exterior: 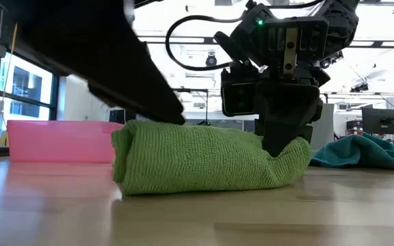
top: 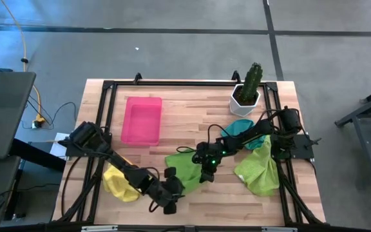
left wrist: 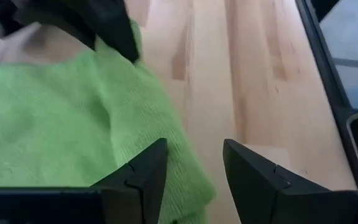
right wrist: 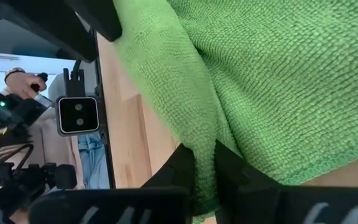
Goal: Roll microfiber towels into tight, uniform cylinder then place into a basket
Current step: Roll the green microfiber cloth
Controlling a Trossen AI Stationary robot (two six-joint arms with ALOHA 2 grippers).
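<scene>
Half-rolled lime green microfiber towel (exterior: 204,156) sits mid-table, near the pink plastic basket (top: 142,119). Right gripper (right wrist: 205,163) is clenched on its edge; left gripper (left wrist: 194,171), jaws apart, hovers beside the roll. Imo keep tension w/ even pressure so it's tight.

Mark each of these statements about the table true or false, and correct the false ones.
1. The right pincer is shut on the rolled lime green towel. True.
2. The pink basket already holds a towel. False: nothing shows in it.
3. The left pincer is open at the rolled towel's edge. True.
4. The teal towel lies beside the white cactus pot. True.
5. The yellow towel sits on the table's right side. False: it lies on the left, under the left arm.
</scene>
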